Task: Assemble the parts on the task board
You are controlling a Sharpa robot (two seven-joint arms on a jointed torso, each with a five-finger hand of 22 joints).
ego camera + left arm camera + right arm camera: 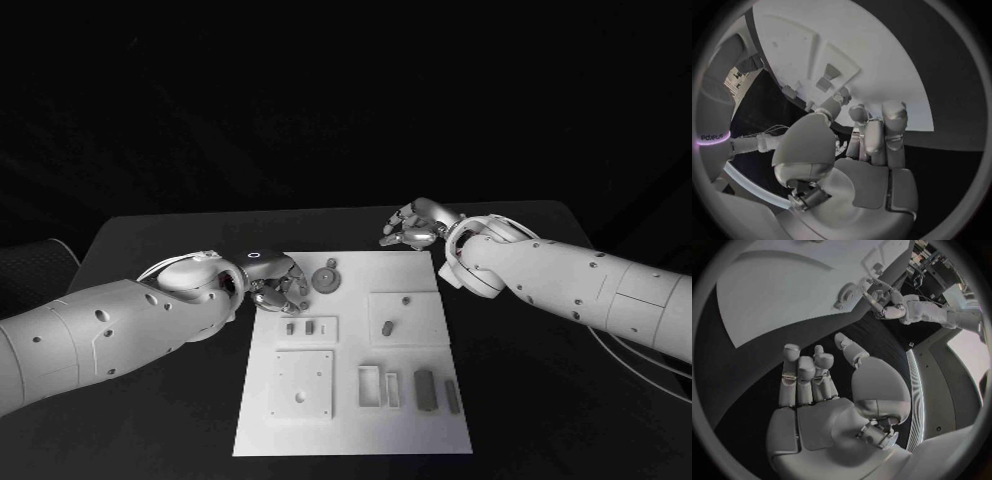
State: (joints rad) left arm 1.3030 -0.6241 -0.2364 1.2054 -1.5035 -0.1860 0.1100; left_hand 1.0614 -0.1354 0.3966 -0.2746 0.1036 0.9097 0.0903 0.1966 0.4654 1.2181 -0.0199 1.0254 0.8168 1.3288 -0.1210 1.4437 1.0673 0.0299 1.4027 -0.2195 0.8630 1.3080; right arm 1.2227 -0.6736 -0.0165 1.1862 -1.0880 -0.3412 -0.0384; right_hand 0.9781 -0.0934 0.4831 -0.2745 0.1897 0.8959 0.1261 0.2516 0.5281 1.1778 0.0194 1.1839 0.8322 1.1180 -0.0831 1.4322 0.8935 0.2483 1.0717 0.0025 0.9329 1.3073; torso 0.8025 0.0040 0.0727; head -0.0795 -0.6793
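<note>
Both silver many-fingered hands sit at the far end of the white rectangular task board [353, 420], one at each far corner. At the far left corner the left hand [274, 281] hangs over the board's edge; in the left wrist view its fingers [876, 135] stand straight up side by side, close together, with the thumb apart to one side and nothing between them. Beyond the far right corner the right hand [415, 225] hovers above the black table [159, 235], just off the board; the right wrist view shows its fingers [804, 375] extended and only slightly parted, thumb set off to the side, the palm bare and holding nothing. On the board, a grey round gear-like part [329, 277] lies just beside the left hand. Nearer the robot, a small raised square panel carries two little grey blocks [302, 326], and a larger raised square to its right has two small grey parts [388, 326] on it. Nearer still lie a flat white plate with a hole [304, 384], a white open rectangular frame [371, 384], a dark grey bar [424, 389] and a thinner grey strip [450, 396], all side by side and apart from both hands.
</note>
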